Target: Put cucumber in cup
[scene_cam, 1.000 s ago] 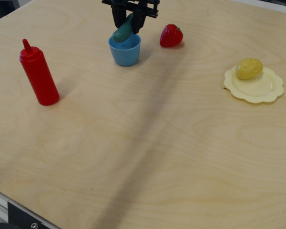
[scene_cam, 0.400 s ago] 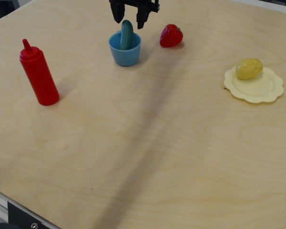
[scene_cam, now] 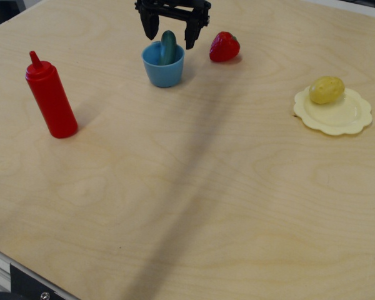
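The dark teal-green cucumber [scene_cam: 169, 46] stands upright inside the light blue cup [scene_cam: 163, 68] at the far middle of the table, its top end sticking above the rim. My black gripper [scene_cam: 169, 31] hovers just above the cup with its jaws spread wide on either side of the cucumber's top, not touching it. The gripper is open and empty.
A red strawberry [scene_cam: 224, 47] lies just right of the cup. A tall red squeeze bottle [scene_cam: 50, 97] stands at the left. A yellow potato [scene_cam: 327, 90] sits on a pale yellow plate [scene_cam: 347, 117] at the right. The wooden table's front edge is at bottom left.
The gripper let go of the cucumber, which dropped from a tilted hold into the cup and now stands upright. The jaws have opened wider.
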{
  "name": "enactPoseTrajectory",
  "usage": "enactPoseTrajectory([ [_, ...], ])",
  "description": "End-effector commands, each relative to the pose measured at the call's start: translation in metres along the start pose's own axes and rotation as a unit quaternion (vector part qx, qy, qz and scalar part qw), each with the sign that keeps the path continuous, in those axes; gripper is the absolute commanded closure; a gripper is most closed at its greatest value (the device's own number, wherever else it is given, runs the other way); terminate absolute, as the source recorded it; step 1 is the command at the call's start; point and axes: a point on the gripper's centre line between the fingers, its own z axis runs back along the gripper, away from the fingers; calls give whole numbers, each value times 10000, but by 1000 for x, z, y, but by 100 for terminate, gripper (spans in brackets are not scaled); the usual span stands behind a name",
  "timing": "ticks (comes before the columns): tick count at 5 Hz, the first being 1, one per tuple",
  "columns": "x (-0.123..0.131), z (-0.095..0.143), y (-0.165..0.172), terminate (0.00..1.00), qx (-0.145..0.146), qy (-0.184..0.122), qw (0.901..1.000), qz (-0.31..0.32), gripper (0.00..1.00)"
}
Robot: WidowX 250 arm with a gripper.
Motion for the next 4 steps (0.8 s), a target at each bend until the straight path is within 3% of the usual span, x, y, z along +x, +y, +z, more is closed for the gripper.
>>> enactPoseTrajectory([
  [1, -9, 66, 5, 0, 233, -300, 9992, 115, 0],
  [3, -9, 66, 5, 0, 233, -300, 9992, 115, 0],
  [4, -9, 66, 5, 100, 233, -300, 9992, 115, 0],
])
